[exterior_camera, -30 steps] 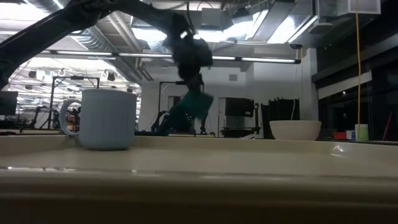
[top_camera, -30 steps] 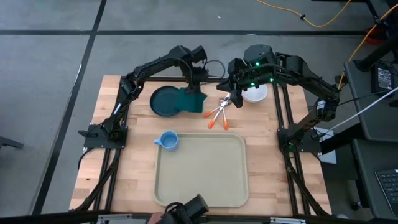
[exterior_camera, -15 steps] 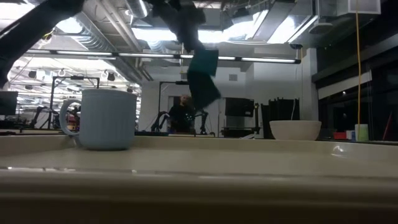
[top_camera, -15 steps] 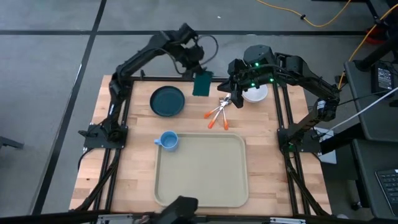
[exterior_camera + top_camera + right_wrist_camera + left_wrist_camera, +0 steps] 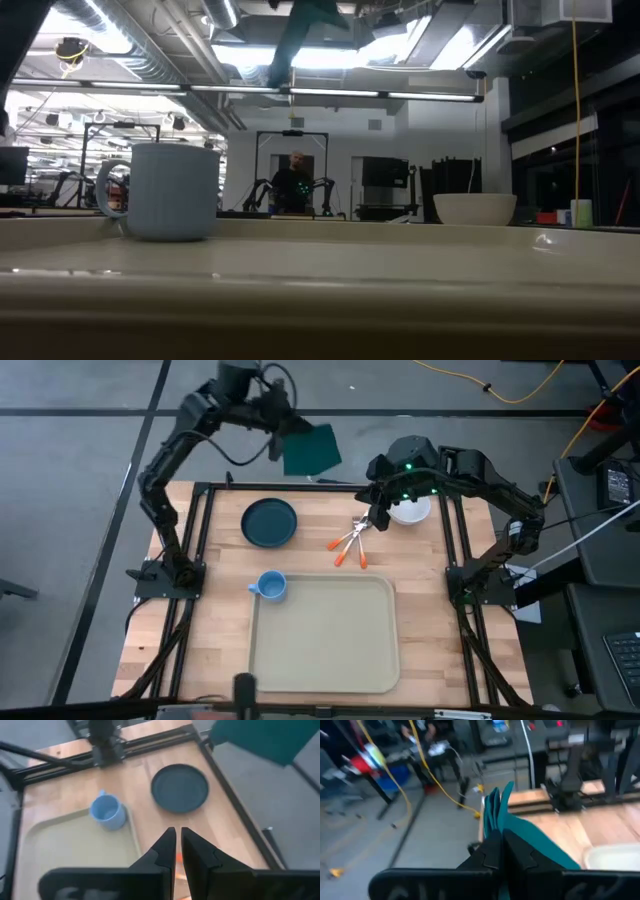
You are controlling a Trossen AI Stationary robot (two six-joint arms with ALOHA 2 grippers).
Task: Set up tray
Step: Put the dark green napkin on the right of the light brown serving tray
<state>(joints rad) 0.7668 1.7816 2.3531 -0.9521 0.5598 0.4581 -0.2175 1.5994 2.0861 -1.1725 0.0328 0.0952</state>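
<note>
Your left gripper is clamping the green napkin at 12 o'clock beyond the tray, your right gripper is sitting pinched together by the cutlery.

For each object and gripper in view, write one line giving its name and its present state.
tray: flat on table, mug in it
napkin: held aloft beyond the table's far edge
plate: bare
mug: upright, in tray
bowl: upright
left gripper: shut on napkin
right gripper: shut, above cutlery
</note>
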